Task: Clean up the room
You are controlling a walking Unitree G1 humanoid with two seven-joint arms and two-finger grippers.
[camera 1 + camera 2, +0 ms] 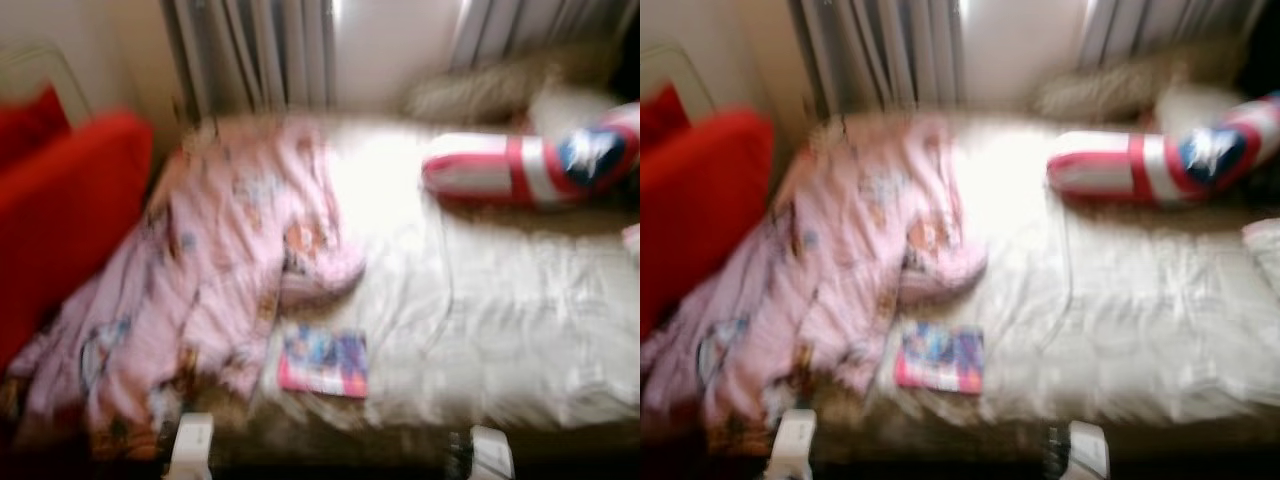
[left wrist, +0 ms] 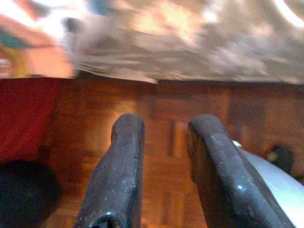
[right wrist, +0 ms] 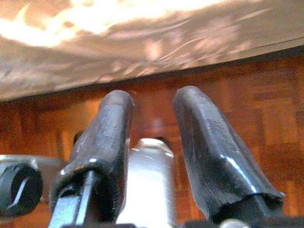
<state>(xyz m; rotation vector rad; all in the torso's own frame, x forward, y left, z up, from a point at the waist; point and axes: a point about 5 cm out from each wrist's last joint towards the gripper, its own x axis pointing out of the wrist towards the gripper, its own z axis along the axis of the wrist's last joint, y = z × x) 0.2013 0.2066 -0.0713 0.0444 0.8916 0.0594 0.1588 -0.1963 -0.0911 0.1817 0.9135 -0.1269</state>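
From the head views, both blurred, you face a bed (image 1: 520,330) with a pink blanket (image 1: 210,290) heaped on its left side and sliding off toward large red cushions (image 1: 70,210). A book (image 1: 323,362) lies near the front edge, a striped pillow (image 1: 530,165) at the back. Reaching while the picture smears, you could misjudge the book and push it off.

In the left wrist view, your left pincer (image 2: 164,156) hangs apart over wood floor (image 2: 156,109).

In the right wrist view, the right pincer (image 3: 152,142) is apart too, below the bed's edge; lifting could snag the sheet.
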